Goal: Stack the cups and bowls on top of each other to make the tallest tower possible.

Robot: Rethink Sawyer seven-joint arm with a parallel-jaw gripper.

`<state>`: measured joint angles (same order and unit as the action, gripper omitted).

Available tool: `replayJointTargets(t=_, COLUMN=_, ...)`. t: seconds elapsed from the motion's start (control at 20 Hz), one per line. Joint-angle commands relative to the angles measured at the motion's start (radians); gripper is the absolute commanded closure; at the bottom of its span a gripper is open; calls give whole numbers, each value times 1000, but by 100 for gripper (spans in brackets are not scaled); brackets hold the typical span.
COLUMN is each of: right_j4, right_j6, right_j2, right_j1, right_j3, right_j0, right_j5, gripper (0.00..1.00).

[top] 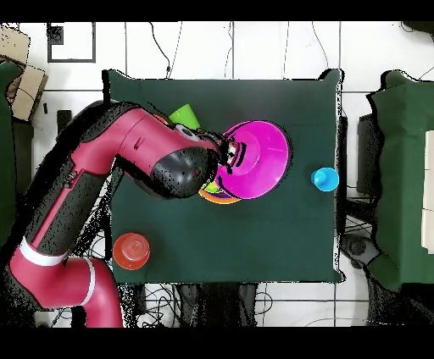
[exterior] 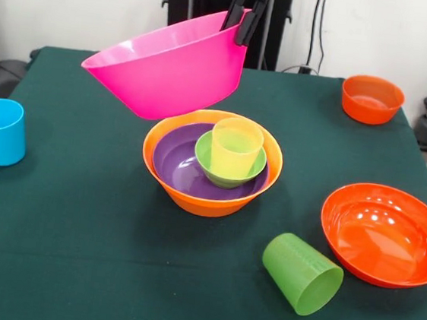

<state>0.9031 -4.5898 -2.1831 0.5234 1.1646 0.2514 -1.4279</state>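
The gripper (exterior: pixel 244 16) is clamped on the rim of the large pink bowl (exterior: pixel 170 67), one finger inside the wall and one outside; the bowl hangs tilted, mouth facing up and toward the camera's left, clear of the table (exterior: pixel 110 271). Directly below and slightly to the right sits the tower (exterior: pixel 213 164): large orange bowl (exterior: pixel 201 201) at the base, purple bowl (exterior: pixel 175 160) nested in it, small green bowl (exterior: pixel 223 178) within that, yellow cup (exterior: pixel 236 147) upright on top; the pink bowl's lowest edge appears just above the orange rim, contact cannot be confirmed.

Step in hand, by judgement: carrying the pink bowl over the tower for placement. The next move calls for levelling the bowl, centring it over the yellow cup, and lowering gently; a tilted release would likely slide off or tip the cup.

Unused pieces: blue cup (exterior: pixel 0 131) upright at the left edge; lime green cup (exterior: pixel 302 274) lying on its side; shallow red-orange bowl (exterior: pixel 386 233); small orange bowl (exterior: pixel 372 99).
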Motion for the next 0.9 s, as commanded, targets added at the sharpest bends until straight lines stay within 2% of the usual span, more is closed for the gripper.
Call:
replayJointTargets(t=0.05, right_j4=-18, right_j6=-239, right_j2=78, right_j1=2, right_j3=-112, right_j0=-2, right_j5=60, gripper=100)
replayJointTargets(t=0.2, right_j4=-12, right_j6=-249, right_j2=69, right_j1=13, right_j3=-80, right_j0=-8, right_j5=33, gripper=100)
replayJointTargets(t=0.4, right_j4=-6, right_j6=-257, right_j2=99, right_j1=9, right_j3=-60, right_j0=-3, right_j5=26, gripper=100)
replayJointTargets(t=0.55, right_j4=-5, right_j6=-264, right_j2=69, right_j1=24, right_j3=-35, right_j0=-18, right_j5=-7, gripper=100)
replayJointTargets(t=0.7, right_j4=-3, right_j6=-261, right_j2=102, right_j1=7, right_j3=-46, right_j0=-9, right_j5=0, gripper=100)
replayJointTargets(t=0.75, right_j4=-3, right_j6=-260, right_j2=105, right_j1=5, right_j3=-47, right_j0=-9, right_j5=-5, gripper=0)
replayJointTargets(t=0.9, right_j4=-2, right_j6=-262, right_j2=107, right_j1=4, right_j3=-45, right_j0=-11, right_j5=-19, gripper=0)
